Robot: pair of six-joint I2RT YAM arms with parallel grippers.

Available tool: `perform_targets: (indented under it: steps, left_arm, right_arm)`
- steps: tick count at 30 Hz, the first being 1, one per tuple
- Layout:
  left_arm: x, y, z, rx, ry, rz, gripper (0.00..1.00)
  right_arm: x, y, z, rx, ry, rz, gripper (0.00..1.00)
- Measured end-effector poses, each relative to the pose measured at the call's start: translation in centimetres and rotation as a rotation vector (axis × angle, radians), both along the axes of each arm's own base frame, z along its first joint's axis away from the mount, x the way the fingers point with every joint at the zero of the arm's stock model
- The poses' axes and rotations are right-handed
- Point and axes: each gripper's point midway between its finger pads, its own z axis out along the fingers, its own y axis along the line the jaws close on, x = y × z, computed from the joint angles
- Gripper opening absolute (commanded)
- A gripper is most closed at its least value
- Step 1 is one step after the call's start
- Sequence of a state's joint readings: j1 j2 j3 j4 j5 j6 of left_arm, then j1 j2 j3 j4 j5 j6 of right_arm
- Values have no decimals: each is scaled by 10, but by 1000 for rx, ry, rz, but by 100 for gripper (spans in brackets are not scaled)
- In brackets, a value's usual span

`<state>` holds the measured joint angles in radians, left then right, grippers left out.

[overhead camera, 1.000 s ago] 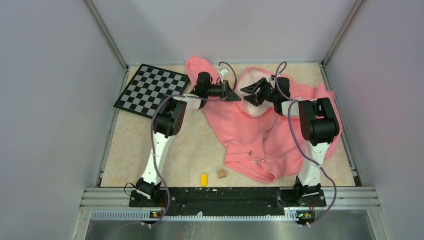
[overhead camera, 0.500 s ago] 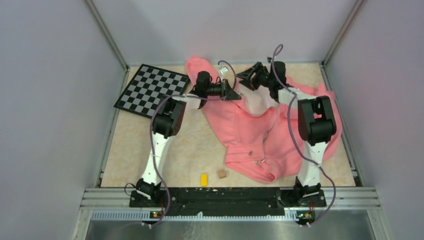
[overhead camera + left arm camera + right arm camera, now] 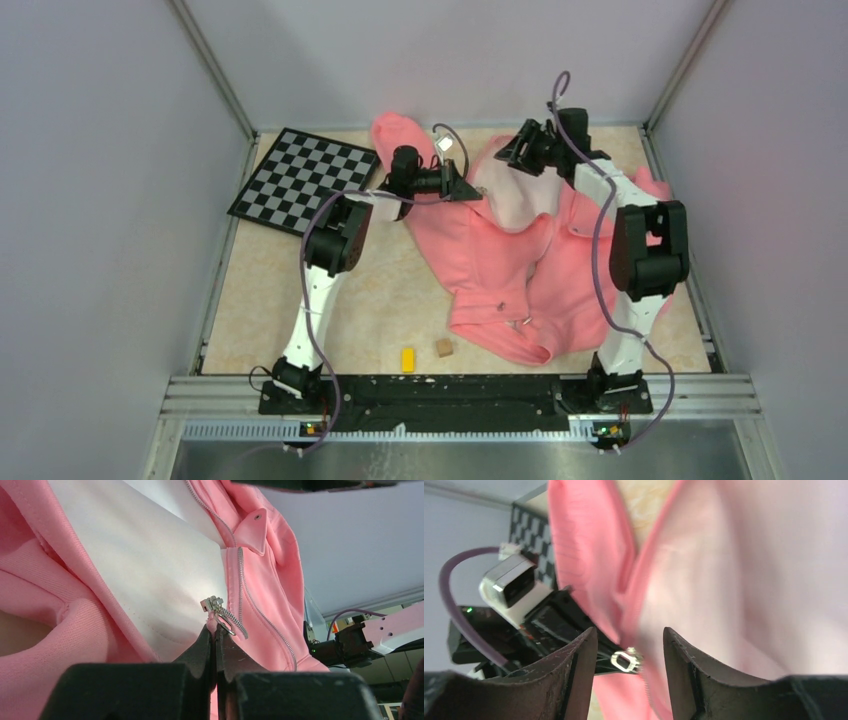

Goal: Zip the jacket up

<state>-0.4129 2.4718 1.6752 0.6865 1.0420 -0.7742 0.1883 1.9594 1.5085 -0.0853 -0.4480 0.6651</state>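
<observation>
At far centre, pinching salmon-pink fleece jacket (image 3: 500, 260) beside its small metal zipper pull (image 3: 220, 611) with left gripper (image 3: 216, 630) clamped, right gripper (image 3: 630, 640) gaping empty; likely to lose that edge if tugged sideways.

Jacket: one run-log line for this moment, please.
left gripper shut on jacket edge by zipper pull | right gripper open, holding nothing | jacket front open

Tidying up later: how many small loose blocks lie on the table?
2. A yellow block lies near the front edge, and a brown cube sits just right of it, close to the jacket. Others may be hidden under the fabric.
</observation>
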Motion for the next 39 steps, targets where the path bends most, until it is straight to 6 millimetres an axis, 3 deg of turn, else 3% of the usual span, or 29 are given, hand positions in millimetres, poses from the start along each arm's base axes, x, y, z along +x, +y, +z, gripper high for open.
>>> perform_targets:
  steps: [7,9,12,17,23,28,34,39]
  left_arm:
    - [-1,0,3,-16,21,5,0]
    - [-1,0,3,-20,31,9,0]
    - [-1,0,5,-27,49,15,0]
    - [-1,-1,9,-38,63,16,0]
    - [-1,-1,10,-40,79,17,0]
    - [-1,-1,10,-41,82,16,0]
    - [-1,-1,9,-36,86,16,0]
    - [1,-2,13,-35,74,12,0]
  right_arm:
    - [8,-118,-8,-177,5,-206,46]
    - [8,-143,-16,-241,24,-259,46]
    - [8,-174,-29,-318,71,-319,45]
    - [30,-209,-40,-315,93,-383,43]
    - [43,-235,-75,-256,156,-449,44]
    - [58,-236,-98,-232,185,-463,45]
    - [75,-236,-109,-206,171,-465,45]
    - [81,-234,-110,-190,162,-458,27]
